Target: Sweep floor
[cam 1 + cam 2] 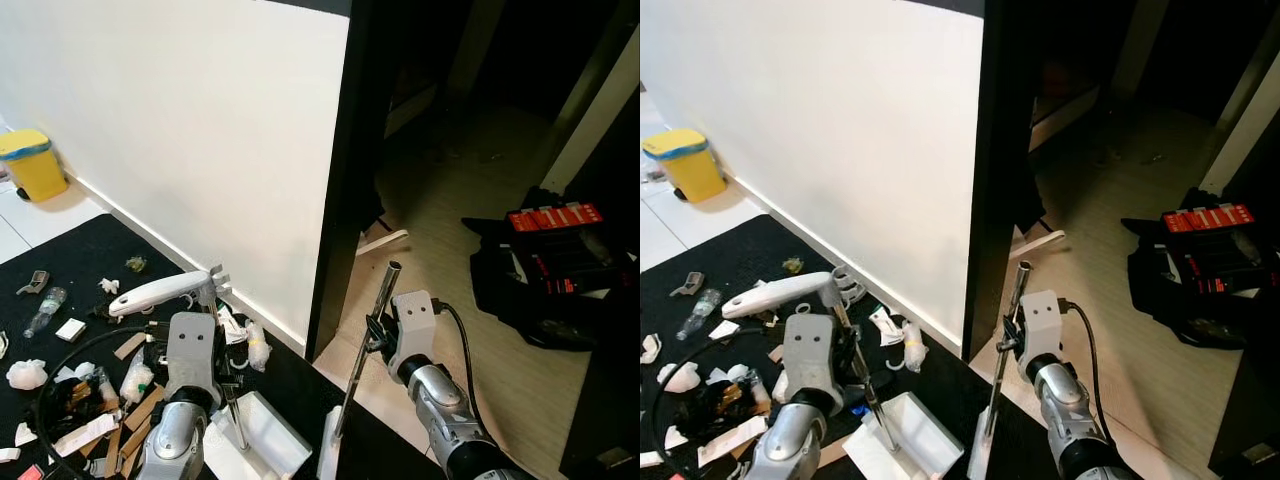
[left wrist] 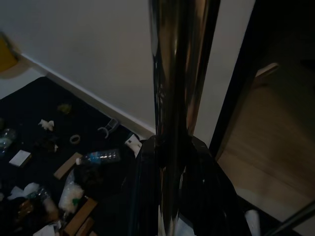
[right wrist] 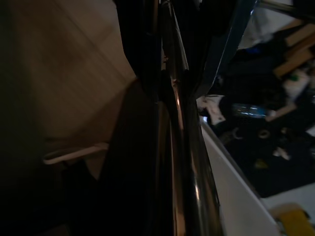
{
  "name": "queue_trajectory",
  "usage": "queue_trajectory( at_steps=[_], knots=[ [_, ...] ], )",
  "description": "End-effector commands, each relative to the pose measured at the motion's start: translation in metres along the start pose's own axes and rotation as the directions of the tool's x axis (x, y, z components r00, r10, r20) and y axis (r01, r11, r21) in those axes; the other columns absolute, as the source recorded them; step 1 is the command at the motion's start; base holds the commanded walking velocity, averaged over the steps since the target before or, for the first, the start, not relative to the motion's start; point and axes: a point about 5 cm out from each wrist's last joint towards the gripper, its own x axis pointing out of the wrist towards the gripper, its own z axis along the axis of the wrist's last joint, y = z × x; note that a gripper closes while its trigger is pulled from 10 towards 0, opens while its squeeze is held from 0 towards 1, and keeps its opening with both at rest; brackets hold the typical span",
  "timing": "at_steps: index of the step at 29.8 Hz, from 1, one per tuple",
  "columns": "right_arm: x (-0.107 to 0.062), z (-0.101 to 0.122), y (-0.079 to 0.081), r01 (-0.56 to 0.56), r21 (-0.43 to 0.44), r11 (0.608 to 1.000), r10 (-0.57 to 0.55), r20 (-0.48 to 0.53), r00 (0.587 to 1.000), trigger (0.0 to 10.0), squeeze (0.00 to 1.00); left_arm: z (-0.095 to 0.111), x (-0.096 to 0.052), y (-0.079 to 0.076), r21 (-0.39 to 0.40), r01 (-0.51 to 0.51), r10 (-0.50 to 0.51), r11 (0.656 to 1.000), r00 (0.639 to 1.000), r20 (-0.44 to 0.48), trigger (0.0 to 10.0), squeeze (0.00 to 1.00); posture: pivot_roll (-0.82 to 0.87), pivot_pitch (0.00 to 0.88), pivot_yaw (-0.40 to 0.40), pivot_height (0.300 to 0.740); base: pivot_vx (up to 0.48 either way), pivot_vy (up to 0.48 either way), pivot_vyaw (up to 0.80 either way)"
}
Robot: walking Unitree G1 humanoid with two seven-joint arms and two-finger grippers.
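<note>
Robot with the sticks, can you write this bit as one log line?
left gripper: shut on dustpan handle | right gripper: shut on broom pole | litter: unswept on black mat

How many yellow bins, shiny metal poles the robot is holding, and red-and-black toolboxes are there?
Yellow bin: 1
Shiny metal poles held by the grippers: 2, one in the left gripper, one in the right gripper
Red-and-black toolbox: 1
Total: 4
</note>
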Motion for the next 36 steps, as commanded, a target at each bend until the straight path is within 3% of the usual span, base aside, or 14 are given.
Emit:
queue_trajectory(
  at_steps=[1,9,36],
  knots=[
    [0.0009,0.0064,-0.0015,0.006,-0.026,1.000,-0.005,0.037,0.999,10.0,0.00,0.0042,0.0000,-0.0040,-0.002,0.000,0.000,1.000,1.000,0.020,10.0,0.00,0.12,0.172,-0.029,0.740,0.000,0.000,0.00],
    [0.0028,0.0064,-0.0033,0.004,0.047,0.999,-0.005,0.025,1.000,10.0,0.00,0.0047,-0.0001,0.0003,0.018,-0.011,0.010,1.000,1.000,0.028,10.0,0.00,0.13,0.173,-0.029,0.740,0.000,0.000,0.37],
    [0.0026,0.0045,-0.0043,0.023,0.046,0.999,-0.023,0.011,1.000,10.0,0.00,0.0046,-0.0006,-0.0013,0.028,0.004,-0.005,1.000,1.000,0.025,10.0,0.00,0.13,0.176,-0.023,0.740,0.000,0.000,0.80]
  ],
)
